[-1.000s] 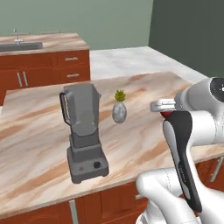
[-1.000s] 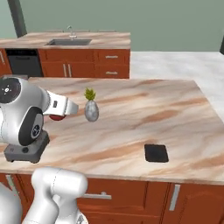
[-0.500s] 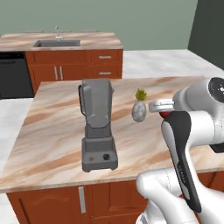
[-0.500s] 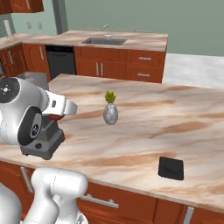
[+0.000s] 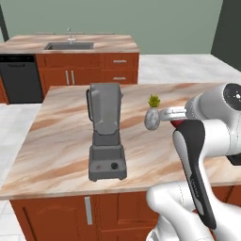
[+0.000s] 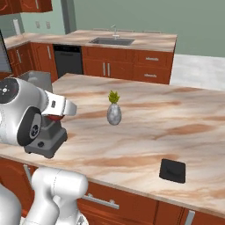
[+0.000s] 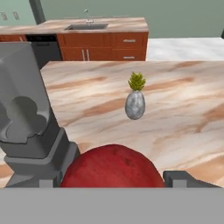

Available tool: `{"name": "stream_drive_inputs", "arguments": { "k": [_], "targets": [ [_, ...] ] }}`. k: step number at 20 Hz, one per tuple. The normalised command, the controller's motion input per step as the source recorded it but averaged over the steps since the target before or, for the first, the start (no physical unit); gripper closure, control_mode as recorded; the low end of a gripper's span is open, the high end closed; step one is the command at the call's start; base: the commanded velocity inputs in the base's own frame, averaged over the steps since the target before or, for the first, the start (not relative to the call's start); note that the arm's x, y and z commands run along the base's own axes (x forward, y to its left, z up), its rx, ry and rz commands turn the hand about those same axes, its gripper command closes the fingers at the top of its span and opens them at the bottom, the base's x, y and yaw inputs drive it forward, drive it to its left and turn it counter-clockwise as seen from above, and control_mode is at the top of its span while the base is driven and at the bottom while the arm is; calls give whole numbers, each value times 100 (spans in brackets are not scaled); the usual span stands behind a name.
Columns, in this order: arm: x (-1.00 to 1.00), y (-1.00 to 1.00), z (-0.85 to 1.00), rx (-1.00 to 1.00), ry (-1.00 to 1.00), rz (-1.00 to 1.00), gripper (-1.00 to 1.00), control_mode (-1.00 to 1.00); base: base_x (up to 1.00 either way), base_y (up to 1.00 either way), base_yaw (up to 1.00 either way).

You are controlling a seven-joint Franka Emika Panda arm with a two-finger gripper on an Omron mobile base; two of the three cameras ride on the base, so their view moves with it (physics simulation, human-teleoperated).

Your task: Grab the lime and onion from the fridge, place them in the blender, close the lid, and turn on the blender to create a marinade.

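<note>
A: Onion (image 7: 113,166), dark red and round, sits between the tips of the pincer (image 7: 114,177) in the hand view; the pincer is clenched wide around it, carrying it above the counter (image 5: 61,141).

B: What lies on the counter, left to right?

A: From the right base camera: first the blender (image 6: 44,136), partly hidden behind the arm's wrist. Then a small grey vase (image 6: 114,113) with green leaves. Far right, near the front edge, the lid (image 6: 172,170), a flat black square, well apart from the blender.

B: Is the jar open?

A: Yes. The hand view shows it only from the side; I can't see whether a lime is in it, as the grey walls hide the inside.

B: So how far along is the job?

A: By my reading, the onion is fetched and close to the jar, but not yet dropped in. The lime's whereabouts I cannot tell. Left to do: release the onion into the jar, see to the lime, fit the lid, and switch the blender on at its base (image 5: 107,164).
</note>
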Motion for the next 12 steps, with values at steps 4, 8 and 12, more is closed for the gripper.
{"name": "stream_drive_inputs", "arguments": {
  "k": [4,8,12],
  "targets": [
    [0,0,0,0,0,0,100,100,20,-12,13],
    [11,0,0,0,0,3,100,-100,11,-1,5],
    [21,-1,0,0,0,5,100,-100,0,0,0]
  ]
}}
